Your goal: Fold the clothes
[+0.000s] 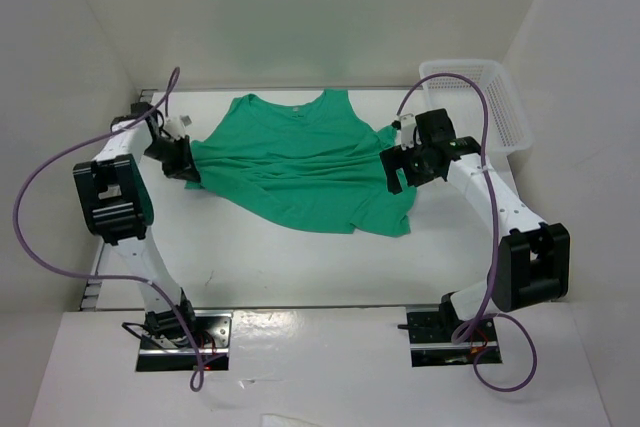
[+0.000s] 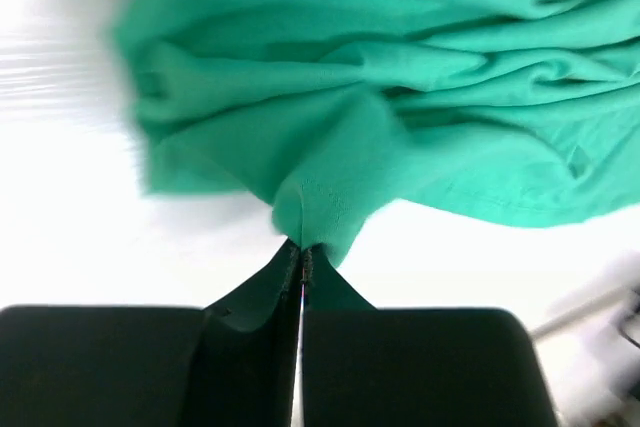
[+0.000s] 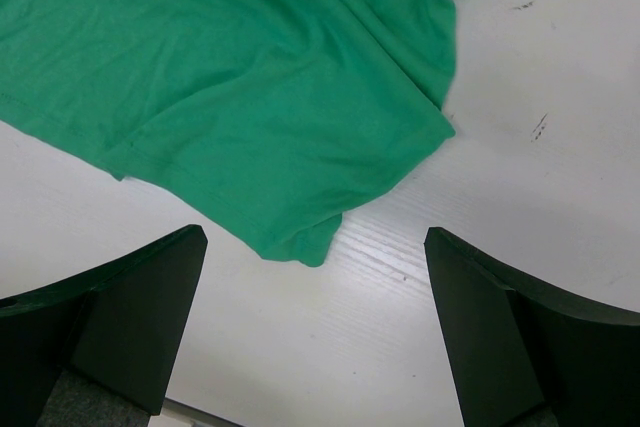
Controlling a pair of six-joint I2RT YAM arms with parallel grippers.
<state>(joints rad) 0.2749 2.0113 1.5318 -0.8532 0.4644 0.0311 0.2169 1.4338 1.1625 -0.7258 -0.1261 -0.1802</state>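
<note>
The clothes are one emerald-green T-shirt [image 1: 300, 162], spread and wrinkled on the white table [image 1: 250, 257], neckline toward the far wall. My left gripper [image 1: 185, 162] is at the shirt's left edge and shut on a pinch of that fabric. In the left wrist view the cloth [image 2: 380, 97] is drawn into a peak between the closed tips of the left gripper [image 2: 300, 252]. My right gripper [image 1: 400, 169] hangs over the shirt's right side, open. In the right wrist view a hemmed corner of the shirt [image 3: 230, 77] lies flat just beyond the right gripper [image 3: 315, 237], with nothing between the wide-apart fingers.
A white mesh basket [image 1: 490, 107] stands at the back right corner of the table. White walls close in the left, far and right sides. Bare table [image 3: 520, 147] with a few dark scuff marks lies right of the shirt corner.
</note>
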